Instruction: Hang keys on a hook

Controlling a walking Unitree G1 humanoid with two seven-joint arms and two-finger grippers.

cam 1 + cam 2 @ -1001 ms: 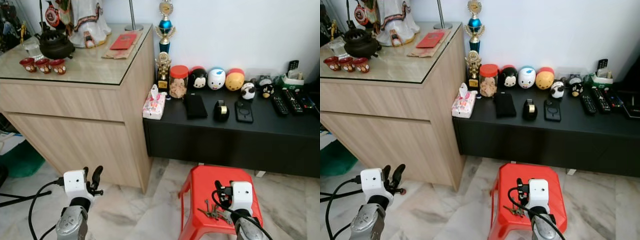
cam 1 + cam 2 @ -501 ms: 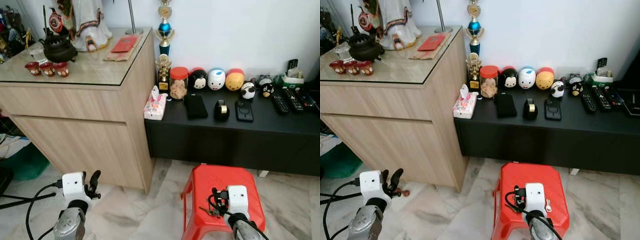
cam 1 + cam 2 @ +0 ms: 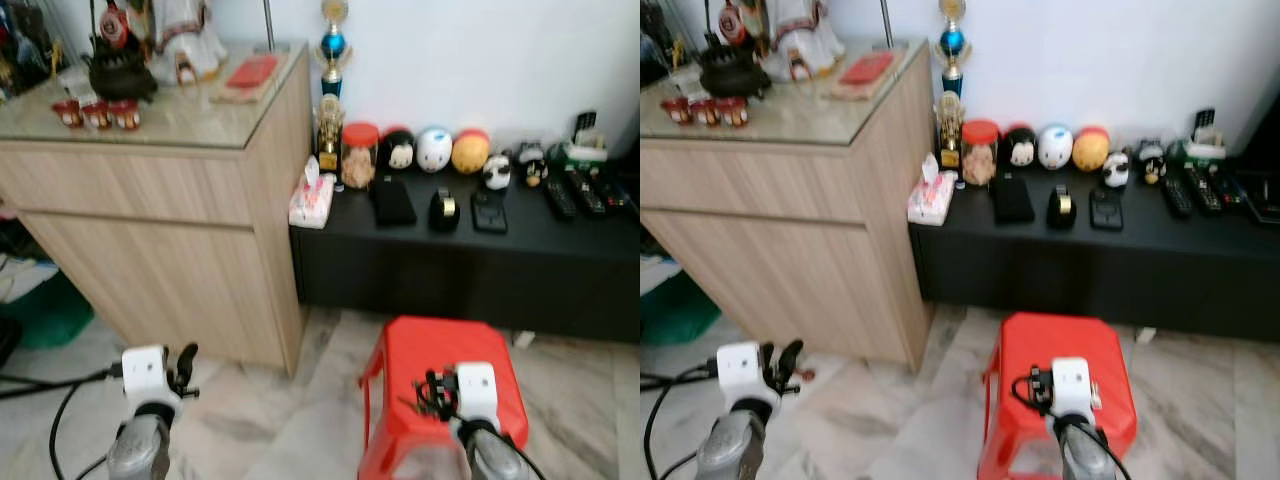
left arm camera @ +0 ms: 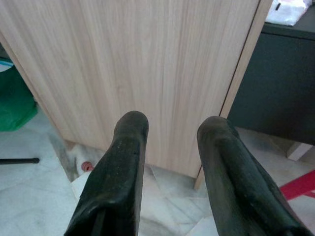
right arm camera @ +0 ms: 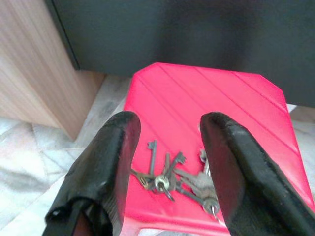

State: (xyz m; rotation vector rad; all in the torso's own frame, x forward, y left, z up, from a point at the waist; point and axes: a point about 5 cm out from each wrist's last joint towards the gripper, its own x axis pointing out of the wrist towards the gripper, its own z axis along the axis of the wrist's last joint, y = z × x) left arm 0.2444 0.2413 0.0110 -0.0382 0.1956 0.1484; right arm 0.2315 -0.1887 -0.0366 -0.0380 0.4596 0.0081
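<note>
Right wrist view: right gripper [image 5: 167, 147] spread wide, poised over the keys [image 5: 174, 179] lying on the red stool [image 5: 211, 98]. Pickup step at hand. Next: lower, pinch the bunch. Left gripper [image 4: 170, 147] idle, parted, beside cabinet [image 4: 128, 64].
</note>
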